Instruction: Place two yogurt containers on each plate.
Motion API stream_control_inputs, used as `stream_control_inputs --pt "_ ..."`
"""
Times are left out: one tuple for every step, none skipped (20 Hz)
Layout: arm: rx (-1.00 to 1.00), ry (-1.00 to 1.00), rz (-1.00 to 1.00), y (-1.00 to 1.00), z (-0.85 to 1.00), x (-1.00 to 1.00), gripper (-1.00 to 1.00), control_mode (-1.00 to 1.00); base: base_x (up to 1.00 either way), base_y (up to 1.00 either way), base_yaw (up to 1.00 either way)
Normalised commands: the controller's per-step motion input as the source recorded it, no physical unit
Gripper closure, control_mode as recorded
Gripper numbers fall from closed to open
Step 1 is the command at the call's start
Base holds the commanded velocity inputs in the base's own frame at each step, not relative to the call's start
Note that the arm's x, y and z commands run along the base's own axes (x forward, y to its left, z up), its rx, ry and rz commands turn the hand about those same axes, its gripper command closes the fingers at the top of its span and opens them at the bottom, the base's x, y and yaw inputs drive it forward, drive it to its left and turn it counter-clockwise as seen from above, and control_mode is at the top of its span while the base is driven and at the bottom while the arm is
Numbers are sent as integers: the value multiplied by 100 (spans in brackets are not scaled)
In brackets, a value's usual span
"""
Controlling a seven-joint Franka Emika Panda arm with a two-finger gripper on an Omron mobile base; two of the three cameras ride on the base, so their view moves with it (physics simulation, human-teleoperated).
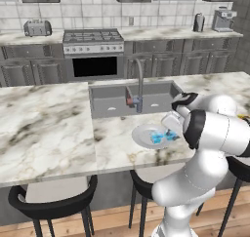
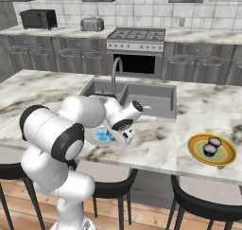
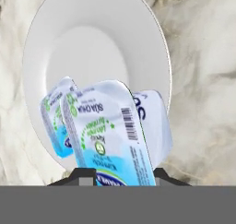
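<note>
Yogurt: two light blue cups (image 1: 158, 136) are at the white plate (image 1: 142, 136), in front of the sink (image 2: 142, 97); in the hand view one lies on the plate (image 3: 54, 121) and the other (image 3: 108, 135) stands between the fingertips.
White plate: on the counter, just in front of the sink, under the hand.
Gripper: the gripper (image 3: 120, 174) points down at the plate's near rim with the blue cup pinched between its tips, as far as the hand view shows.
Key relation: the held cup's long axis runs up from the tips toward the plate's middle and overlaps the lying cup; I judge that release needs only a small drop.
Yellow plate: the yellow plate (image 2: 227, 154), right of the sink, holds two dark cups (image 2: 212, 146).
Progress: the yellow plate looks done; the white one is nearly done.
</note>
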Motion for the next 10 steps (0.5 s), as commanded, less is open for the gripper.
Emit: stream_control_inputs --pt "0 0 0 6 -21 0 100 -100 0 0 0" --pt "0 0 0 9 -21 0 100 -100 0 0 0" --pt "0 0 0 12 -21 0 100 -100 0 0 0" --pt "0 0 0 22 -24 0 100 -100 0 0 0" --pt "0 0 0 23 -20 0 100 -100 0 0 0" --pt "0 0 0 26 -17 0 100 -100 0 0 0" --pt "1 0 0 24 -11 1 100 -100 0 0 0" --pt "1 0 0 21 -11 1 100 -100 0 0 0" --pt "1 0 0 21 -10 2 100 -100 0 0 0" --pt "1 0 0 19 -10 2 100 -100 0 0 0"
